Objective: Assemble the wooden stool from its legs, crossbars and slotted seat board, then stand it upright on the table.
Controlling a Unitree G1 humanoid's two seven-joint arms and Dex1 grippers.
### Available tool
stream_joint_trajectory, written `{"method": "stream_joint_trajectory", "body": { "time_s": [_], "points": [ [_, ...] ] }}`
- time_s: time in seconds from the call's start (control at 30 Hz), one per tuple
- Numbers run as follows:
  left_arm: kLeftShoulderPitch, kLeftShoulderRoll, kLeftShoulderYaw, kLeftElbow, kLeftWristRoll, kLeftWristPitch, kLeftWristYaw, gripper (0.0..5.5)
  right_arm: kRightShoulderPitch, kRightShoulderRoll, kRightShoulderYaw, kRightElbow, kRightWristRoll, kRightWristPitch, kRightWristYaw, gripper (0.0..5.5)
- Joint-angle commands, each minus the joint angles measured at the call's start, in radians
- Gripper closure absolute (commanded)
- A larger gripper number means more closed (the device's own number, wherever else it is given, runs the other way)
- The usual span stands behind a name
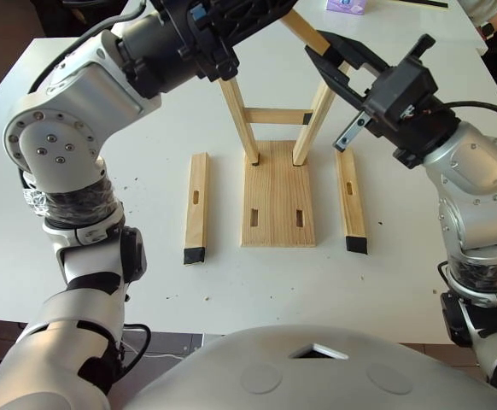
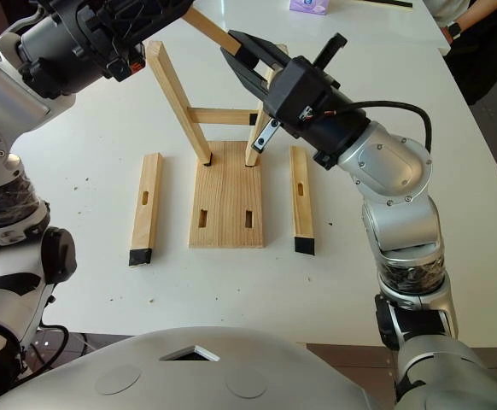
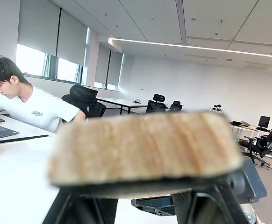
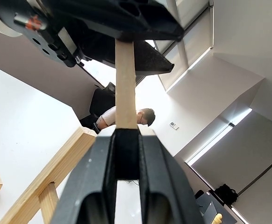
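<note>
The slotted seat board (image 1: pixel 278 201) lies flat at the table's middle. A frame of two legs and a crossbar (image 1: pixel 274 116) stands tilted in its far slots. Above it my left gripper (image 1: pixel 270 13) is shut on a slanting wooden bar (image 1: pixel 304 34); the bar's end (image 3: pixel 145 147) sits close in the left wrist view. My right gripper (image 1: pixel 317 53) closes on the same bar (image 4: pixel 125 84) beside the top of the frame's right leg (image 1: pixel 317 120). Two loose legs (image 1: pixel 197 205) (image 1: pixel 349 201) with black tips lie flat on either side of the board.
The white table (image 1: pixel 419 282) has bare room in front of and beside the parts. A small purple box (image 1: pixel 347 6) sits at the far edge. My left arm reaches high over the table's left half.
</note>
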Motion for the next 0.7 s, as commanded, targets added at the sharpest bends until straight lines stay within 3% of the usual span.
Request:
{"method": "stream_joint_trajectory", "body": {
  "time_s": [0.03,0.53,0.57,0.7],
  "points": [
    [0.002,0.025,-0.003,-0.008,-0.012,0.012,-0.036,4.18,0.012,-0.013,-0.019,0.005,-0.005,0.016,0.003,5.08],
    [0.016,0.06,-0.05,0.008,0.102,-0.009,-0.091,4.18,0.03,-0.03,0.0,-0.013,-0.044,0.028,0.004,5.08],
    [0.015,0.06,-0.049,0.012,0.105,-0.01,-0.091,4.18,0.041,-0.033,0.007,-0.015,-0.049,0.032,0.01,4.72],
    [0.014,0.06,-0.045,0.023,0.121,-0.013,-0.097,4.19,0.084,-0.051,0.02,-0.007,-0.072,0.04,0.027,4.22]
  ]
}}
